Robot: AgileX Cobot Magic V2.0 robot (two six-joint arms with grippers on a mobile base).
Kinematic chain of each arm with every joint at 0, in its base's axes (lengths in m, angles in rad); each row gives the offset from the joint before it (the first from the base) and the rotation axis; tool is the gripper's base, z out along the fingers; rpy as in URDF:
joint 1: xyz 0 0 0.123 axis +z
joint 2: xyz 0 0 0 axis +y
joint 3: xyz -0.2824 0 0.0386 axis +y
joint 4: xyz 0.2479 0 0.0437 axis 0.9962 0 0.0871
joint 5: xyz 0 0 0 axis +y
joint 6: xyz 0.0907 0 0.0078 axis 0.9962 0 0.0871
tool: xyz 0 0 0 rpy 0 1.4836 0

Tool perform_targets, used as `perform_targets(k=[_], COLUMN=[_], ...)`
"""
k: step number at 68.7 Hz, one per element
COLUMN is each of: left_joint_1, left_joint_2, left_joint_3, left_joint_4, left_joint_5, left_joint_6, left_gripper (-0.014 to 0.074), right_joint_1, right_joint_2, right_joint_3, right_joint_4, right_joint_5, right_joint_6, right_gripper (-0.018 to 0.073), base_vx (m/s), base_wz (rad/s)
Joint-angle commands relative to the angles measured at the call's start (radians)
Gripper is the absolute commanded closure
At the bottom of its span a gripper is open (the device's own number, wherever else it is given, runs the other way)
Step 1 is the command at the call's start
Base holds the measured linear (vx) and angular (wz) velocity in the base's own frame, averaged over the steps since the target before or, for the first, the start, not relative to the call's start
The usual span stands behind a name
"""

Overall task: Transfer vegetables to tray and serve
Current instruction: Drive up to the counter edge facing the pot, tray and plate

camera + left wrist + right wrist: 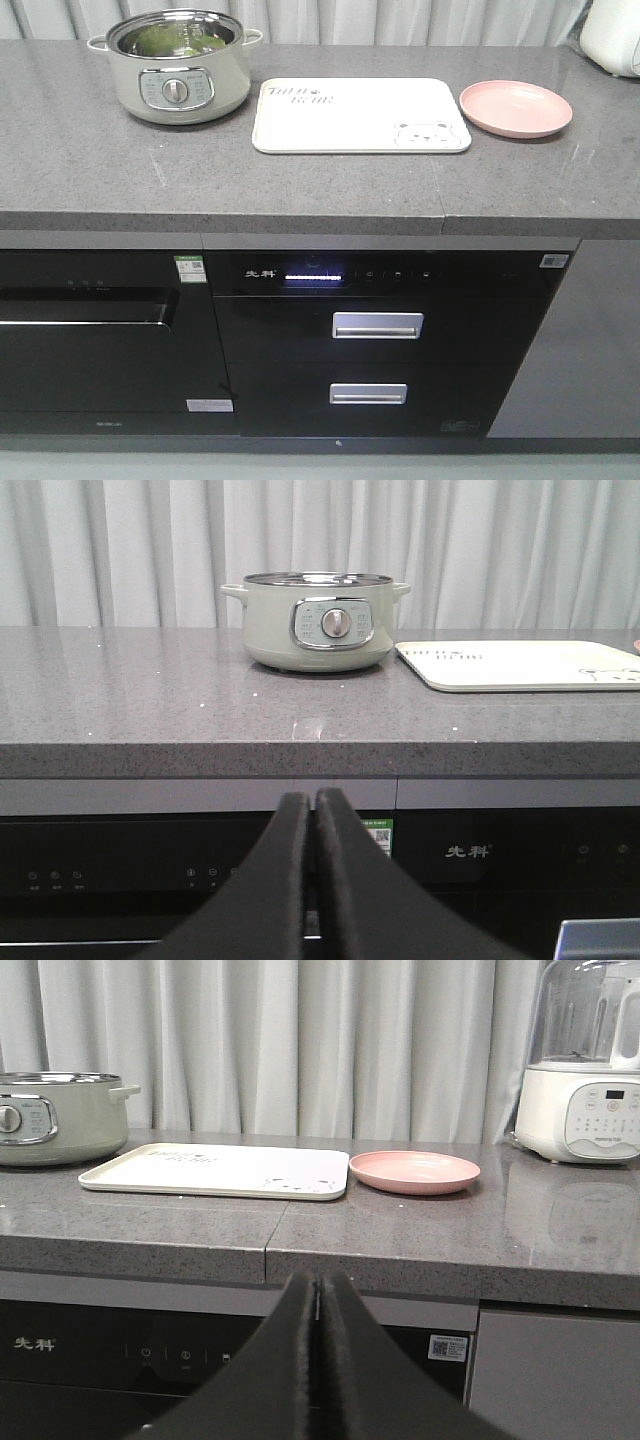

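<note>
Currently, your stock on the speckled grey stone countertop runs as follows, left to right in the front view.

Item one: a pale green round electric pot with a steel rim, two side handles and a dial panel facing you. Inside it you can see the vegetables, bright green crinkled leaves lying low in the bowl.

Item two: the tray, cream rectangular plastic with rounded corners, lettering at its left end and a bear face at its right front corner. It lies flat just beside the pot, not touching it.

Item three: a round pink plastic plate, just right of the tray with a narrow gap between them.

Item four: a white blender with a clear jug, at the far right, well apart from the plate.

Below the counter you have a black glass-fronted built-in appliance with two silver drawer handles and a lit display. Behind everything hangs a pale pleated curtain.

Tools: your left gripper has its black fingers pressed together, sits higher than the counter top and faces the pot. Your right gripper is likewise pressed together, raised, facing the tray and plate.
</note>
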Motion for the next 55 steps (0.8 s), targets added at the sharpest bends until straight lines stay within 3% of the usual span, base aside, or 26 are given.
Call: perform_targets(k=[1, 55], left_joint_1=[-0.003, -0.003], left_joint_2=[-0.014, -0.014], left_joint_3=[0.025, 0.025], left_joint_4=[-0.002, -0.002], left_joint_5=[-0.072, -0.072], left_joint_6=[0.000, 0.000], left_gripper=[0.0602, 0.0602], right_joint_1=[-0.002, -0.002], right_joint_2=[0.009, 0.009], right_joint_3=[0.015, 0.015], right_joint_4=[-0.008, -0.008], right_joint_5=[-0.074, -0.074], right_joint_6=[-0.003, -0.003], right_gripper=[0.0562, 0.0562], base_vx=[0.12, 0.13], base_wz=[0.00, -0.03])
